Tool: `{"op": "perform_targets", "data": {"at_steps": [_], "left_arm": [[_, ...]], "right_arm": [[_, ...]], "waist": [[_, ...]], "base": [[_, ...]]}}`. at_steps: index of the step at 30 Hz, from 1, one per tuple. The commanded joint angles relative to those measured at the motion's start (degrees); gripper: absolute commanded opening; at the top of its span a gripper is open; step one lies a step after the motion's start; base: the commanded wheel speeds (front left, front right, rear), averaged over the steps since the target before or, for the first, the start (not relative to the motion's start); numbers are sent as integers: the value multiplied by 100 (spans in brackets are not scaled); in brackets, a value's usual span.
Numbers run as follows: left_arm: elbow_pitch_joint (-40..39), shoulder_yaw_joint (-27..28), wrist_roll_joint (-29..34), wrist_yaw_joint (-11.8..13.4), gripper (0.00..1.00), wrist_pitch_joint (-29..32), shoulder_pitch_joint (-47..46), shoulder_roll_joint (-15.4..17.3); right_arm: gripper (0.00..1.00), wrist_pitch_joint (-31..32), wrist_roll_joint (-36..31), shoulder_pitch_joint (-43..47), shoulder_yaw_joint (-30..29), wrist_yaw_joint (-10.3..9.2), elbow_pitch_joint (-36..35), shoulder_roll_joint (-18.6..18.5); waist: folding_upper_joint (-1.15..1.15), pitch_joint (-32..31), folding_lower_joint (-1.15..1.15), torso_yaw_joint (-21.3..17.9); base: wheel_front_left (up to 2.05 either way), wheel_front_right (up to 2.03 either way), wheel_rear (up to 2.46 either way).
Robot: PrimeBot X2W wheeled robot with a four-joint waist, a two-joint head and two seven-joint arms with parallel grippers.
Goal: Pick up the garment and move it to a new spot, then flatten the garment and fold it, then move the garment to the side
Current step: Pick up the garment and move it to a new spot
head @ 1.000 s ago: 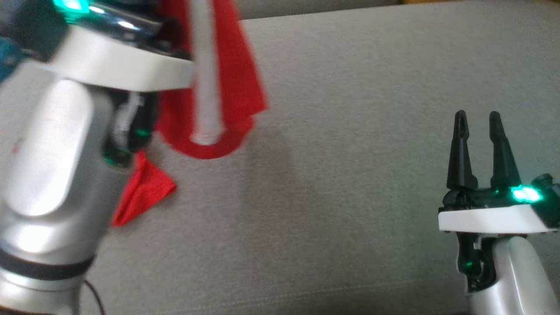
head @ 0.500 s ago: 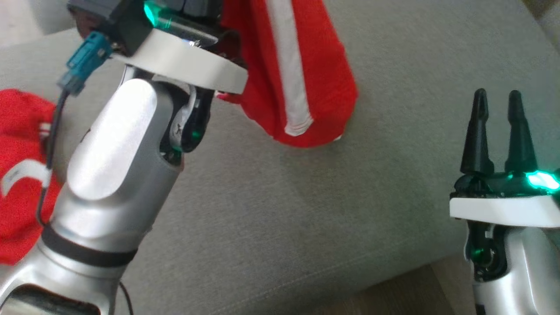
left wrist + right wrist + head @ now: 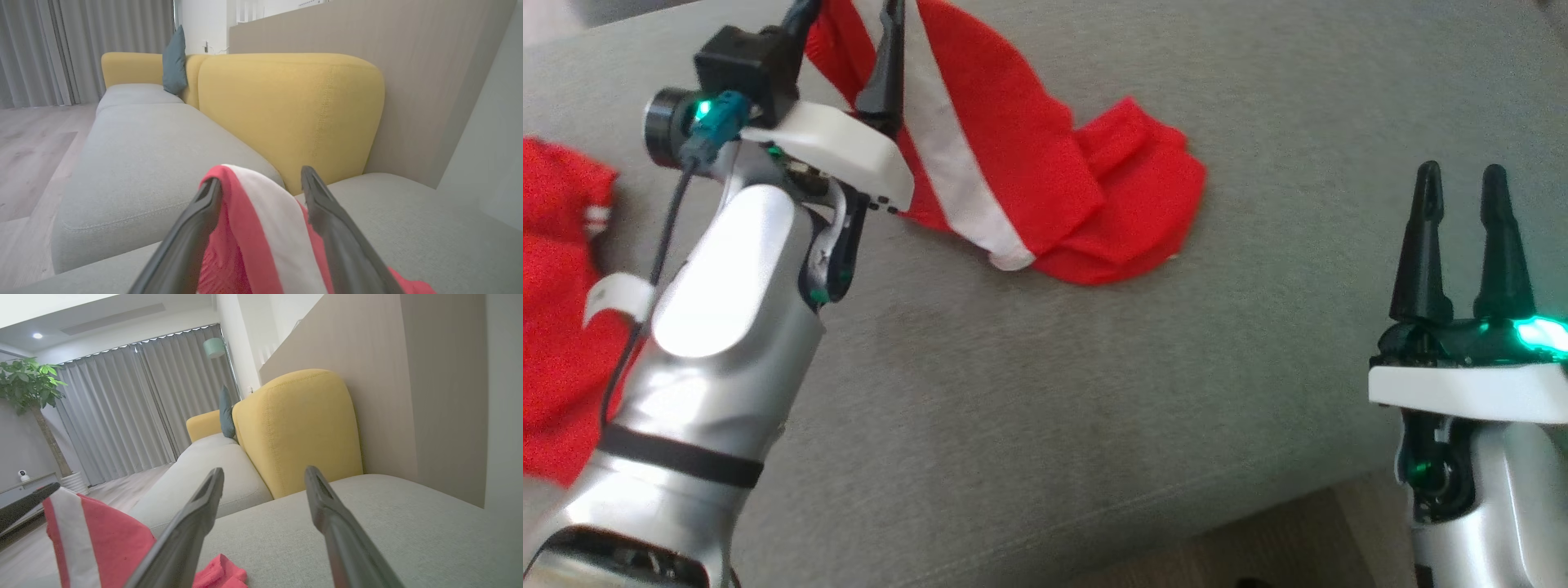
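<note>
My left gripper [image 3: 261, 176] stands with its fingers [image 3: 192, 237] spread wide. The garment [image 3: 1013, 155], red with a white stripe [image 3: 947, 155], lies in the gap between them. In my left wrist view the cloth rises to the fingertips and leans against the finger on that view's left. The other finger stands beside the white band, and I cannot tell whether it touches. Nothing is pinched, so the jaws are open around the cloth rather than closed on it.

From my head, the garment runs from the top of the view, by my left gripper, down and to the right onto the grey sofa seat [image 3: 1094, 392]. Its lower end lies there in flat, overlapping folds. My left arm [image 3: 727, 310] reaches up across the left side of that view. A second red cloth [image 3: 556, 327] lies on the seat behind it, at the left edge, well apart from the garment.

My right gripper [image 3: 1460, 175] hovers at the lower right over the seat, near its front edge. Its fingers point up the view, parted and holding nothing, well clear of the garment. Its wrist view looks between the two open fingers at the seat and the yellow backrest [image 3: 298, 428]. The garment sits off to the left there.
</note>
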Motion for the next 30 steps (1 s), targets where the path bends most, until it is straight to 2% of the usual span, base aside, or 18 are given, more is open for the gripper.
{"op": "perform_targets", "data": {"at_steps": [1, 6, 9, 11, 13, 17, 26, 28, 30], "left_arm": [[-290, 293, 102, -28, 100, -68, -96, 152], [-249, 328, 261, -250, 100, -70, 235, 92], [68, 46, 300, -599, 100, -2, 334, 47], [300, -199, 314, -884, 100, 255, 355, 31], [440, -347, 292, -1052, 100, 456, 354, 29], [557, -522, 274, -1177, 100, 709, 413, 115], [283, -629, 161, -1248, 100, 860, 847, 451], [118, -628, 140, -1239, 100, 865, 975, 555], [-115, -552, 136, -1114, 100, 711, 1097, 641]], "right_arm": [[100, -35, -74, -190, 102, 44, -190, -34], [100, -35, -260, -174, 47, 44, -103, -34], [100, -35, -303, -216, 64, 44, -71, -34], [100, -35, -287, -240, 76, 44, -62, -34], [100, -35, -259, -244, 96, 44, -47, -34], [100, -35, -234, -191, 153, 44, 0, -34], [100, -35, -261, -100, 128, 44, 68, -34], [100, -35, -275, -81, 124, 44, 79, -34], [100, -35, -290, -50, 132, 44, 87, -34]], "waist": [[0, -33, 0, 267], [0, -160, 0, 760], [0, -220, 0, 937], [0, -254, 0, 1010], [0, -288, 0, 1069], [0, -380, 0, 1192], [0, -607, 0, 1399], [0, -655, 0, 1447], [0, -719, 0, 1501]], "base": [[0, 0, 0], [0, 0, 0], [0, 0, 0], [0, 0, 0], [0, 0, 0], [0, 0, 0], [0, 0, 0], [0, 0, 0], [0, 0, 0]]}}
